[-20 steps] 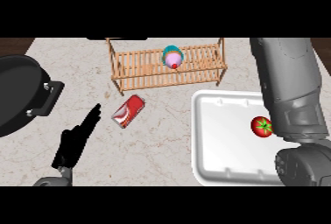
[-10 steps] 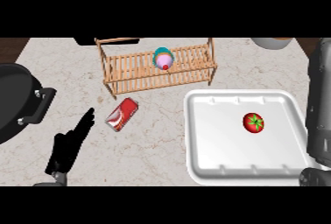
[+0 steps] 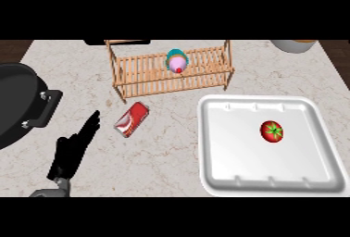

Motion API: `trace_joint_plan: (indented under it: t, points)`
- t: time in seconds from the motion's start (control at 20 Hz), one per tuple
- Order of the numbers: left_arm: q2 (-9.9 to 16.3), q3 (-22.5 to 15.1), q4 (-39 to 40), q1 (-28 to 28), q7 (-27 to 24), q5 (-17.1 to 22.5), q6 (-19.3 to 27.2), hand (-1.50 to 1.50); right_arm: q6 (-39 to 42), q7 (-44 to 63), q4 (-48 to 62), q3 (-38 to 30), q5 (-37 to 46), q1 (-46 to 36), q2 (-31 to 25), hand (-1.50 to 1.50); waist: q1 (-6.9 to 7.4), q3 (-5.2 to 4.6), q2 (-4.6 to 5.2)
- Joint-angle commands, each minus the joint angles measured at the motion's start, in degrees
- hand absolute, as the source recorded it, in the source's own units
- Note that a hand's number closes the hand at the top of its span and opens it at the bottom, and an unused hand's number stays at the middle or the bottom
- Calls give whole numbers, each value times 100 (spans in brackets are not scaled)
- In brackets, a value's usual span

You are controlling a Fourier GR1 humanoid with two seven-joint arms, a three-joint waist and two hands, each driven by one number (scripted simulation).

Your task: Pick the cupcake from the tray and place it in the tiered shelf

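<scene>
Resting in the wooden tiered shelf (image 3: 171,71) at upper centre, the cupcake (image 3: 176,61) was judged already placed, well apart from the white tray (image 3: 226,152) at lower right, where only a tomato (image 3: 272,131) was seen. The left hand (image 3: 71,150), fingers straight and holding nothing, was seen at lower left; the right hand was not shown. No further move was judged necessary.

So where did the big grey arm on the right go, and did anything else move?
The right arm pulled back out of the picture; a second ago it covered the right side of the tray. The cupcake stayed lying in the wooden shelf, the tomato stayed on the tray, the red can stayed on the counter. The left hand stayed open at the lower left.
</scene>
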Motion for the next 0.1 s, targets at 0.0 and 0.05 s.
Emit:
trace_joint_plan:
  t: [0.0,0.05]
  points:
    - [-119,-175,-321,383,-19,-52,-48,0,437,284,-656,2,-413,707,-190,-150,88,1,18]
    - [-144,-139,25,111,-208,-172,31,0,178,312,-581,278,-219,652,-121,-150,100,0,30]
